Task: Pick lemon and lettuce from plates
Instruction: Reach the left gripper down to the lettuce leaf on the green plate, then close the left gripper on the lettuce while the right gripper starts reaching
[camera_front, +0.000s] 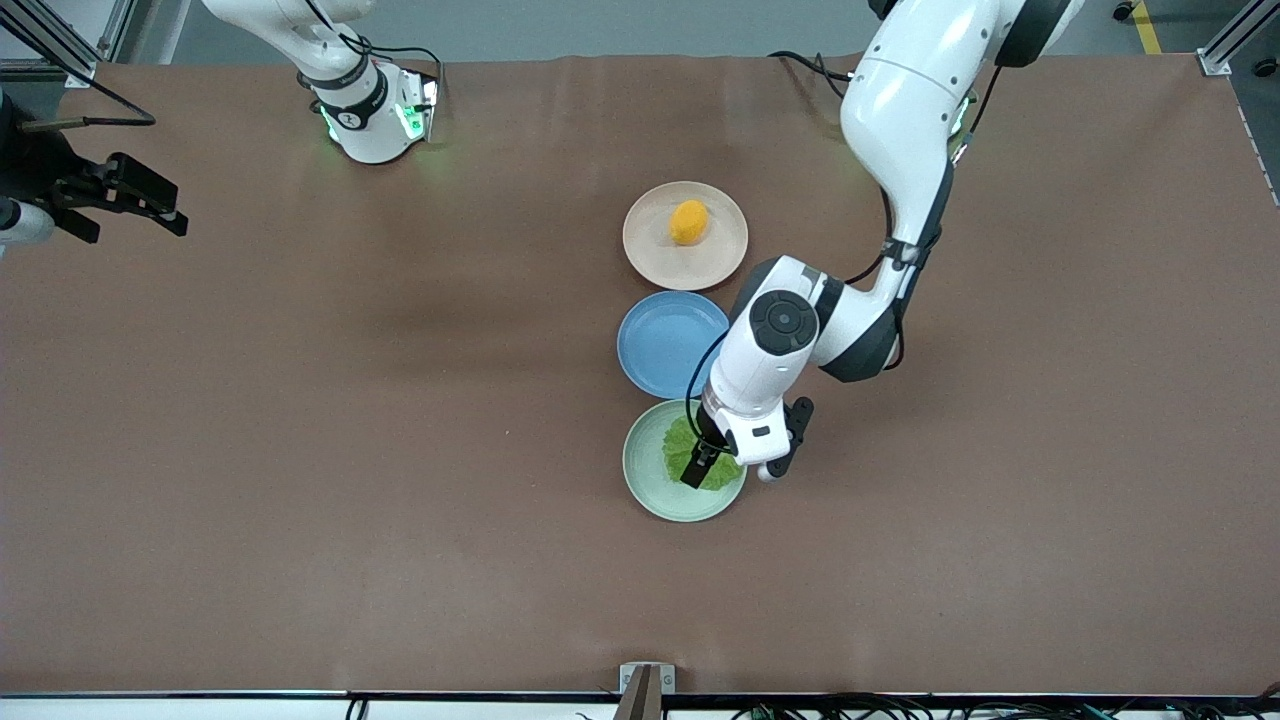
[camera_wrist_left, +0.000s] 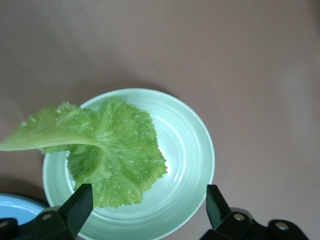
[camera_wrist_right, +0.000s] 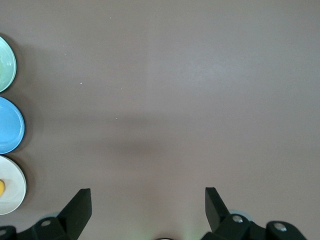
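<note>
I hold left gripper (camera_wrist_left: 145, 207) spread over lettuce (camera_wrist_left: 107, 155) | limp, light: pinch stem | right gripper (camera_wrist_right: 145, 210) waits, released

Glossy white arms (camera_front: 905, 120) with black joints, black cables, black-fingered pincers, green-lit bases (camera_front: 375, 120).

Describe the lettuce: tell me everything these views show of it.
The lettuce is one crinkled, bright green leaf with frilled edges and pale veins running to a lighter stem end. It lies flat on the mint green plate, the plate nearest the front camera, with its stem end reaching over the rim. The left gripper hangs open just above it, fingers on either side of the leaf's edge, not visibly touching. Nothing else is on that plate.
</note>
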